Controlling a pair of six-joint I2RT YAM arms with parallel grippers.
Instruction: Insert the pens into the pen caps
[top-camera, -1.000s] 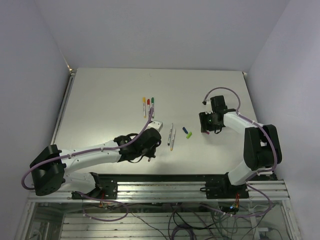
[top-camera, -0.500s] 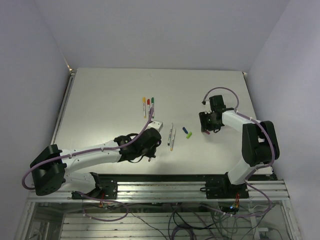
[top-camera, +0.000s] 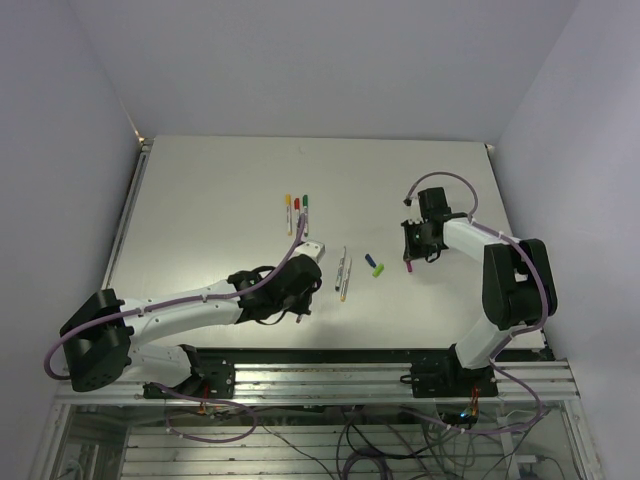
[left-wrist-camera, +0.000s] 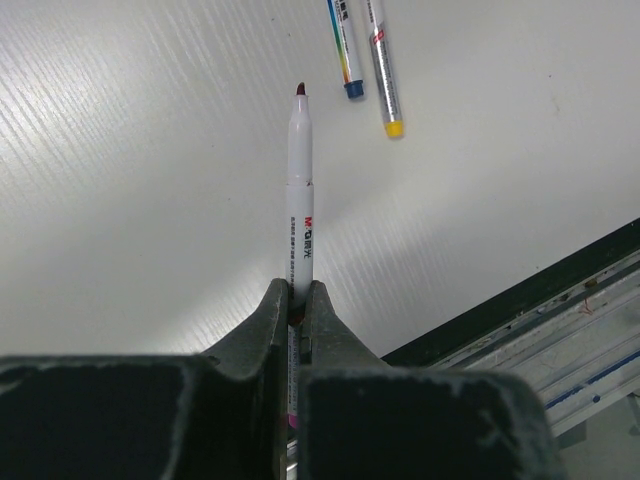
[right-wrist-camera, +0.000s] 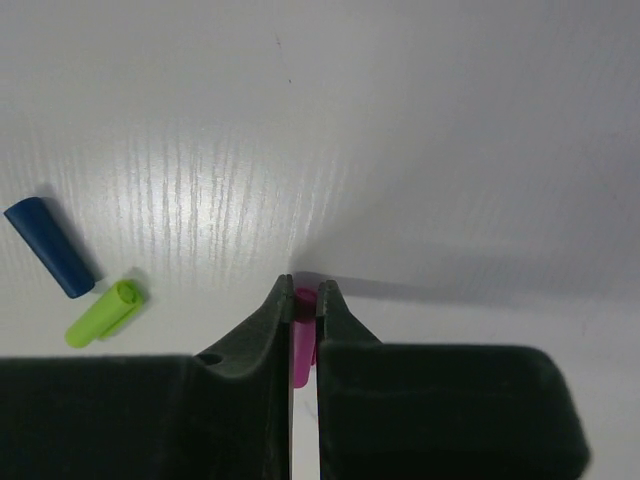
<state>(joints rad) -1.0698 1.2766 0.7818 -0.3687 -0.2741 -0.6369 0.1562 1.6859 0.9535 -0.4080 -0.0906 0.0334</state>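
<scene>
My left gripper (top-camera: 298, 312) (left-wrist-camera: 298, 290) is shut on a white pen (left-wrist-camera: 299, 190), whose dark red tip sticks out ahead over the table. Two more pens lie just beyond it, one with a blue end (left-wrist-camera: 345, 50) and one with a yellow end (left-wrist-camera: 383, 70), side by side (top-camera: 343, 272). Low over the table at the right, my right gripper (top-camera: 408, 262) (right-wrist-camera: 304, 290) is shut on the magenta cap (right-wrist-camera: 303, 345). A blue cap (right-wrist-camera: 48, 260) (top-camera: 370, 259) and a light green cap (right-wrist-camera: 103, 312) (top-camera: 378, 269) lie to its left.
Three capped pens, with yellow (top-camera: 288, 213), red (top-camera: 296, 212) and dark green (top-camera: 304, 209) caps, lie in a row at mid-table. The table's near edge and metal frame (left-wrist-camera: 560, 300) run close by the left gripper.
The right gripper's jaws have closed onto the magenta cap, and it has shifted slightly. The left arm holds its pen still.
</scene>
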